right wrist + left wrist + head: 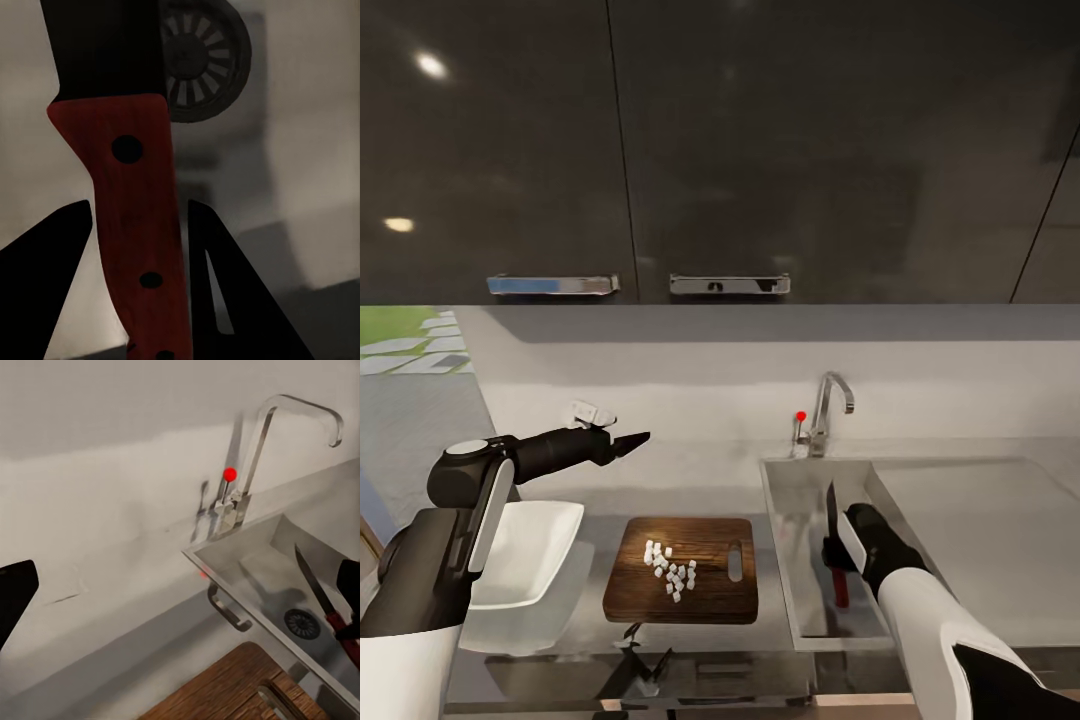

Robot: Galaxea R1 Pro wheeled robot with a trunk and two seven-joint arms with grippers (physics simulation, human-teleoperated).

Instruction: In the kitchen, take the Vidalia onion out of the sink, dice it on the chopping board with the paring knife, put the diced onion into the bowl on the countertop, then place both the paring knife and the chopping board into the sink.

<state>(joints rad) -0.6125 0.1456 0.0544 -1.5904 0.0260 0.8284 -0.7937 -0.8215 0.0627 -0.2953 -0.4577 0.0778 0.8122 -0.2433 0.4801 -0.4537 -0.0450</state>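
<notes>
Glossy dark wall cabinets (720,150) with chrome handles (729,284), pale backsplash wall (690,375), ceiling-light reflections, greenery at far left

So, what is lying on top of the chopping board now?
On the chopping board lies a small pile of white onion dice, left of its slot handle. The rest of its top is bare wood. Nothing covers the board, so nothing on it is hidden.

One chopping board (682,570), one bowl (530,550), one paring knife (833,545), one sink (800,520).

Soft, even light is cast over the scene, ceiling lamps are mirrored as glare spots on the glossy upper cabinets (490,150), and the right wrist close-up is blurred
</notes>
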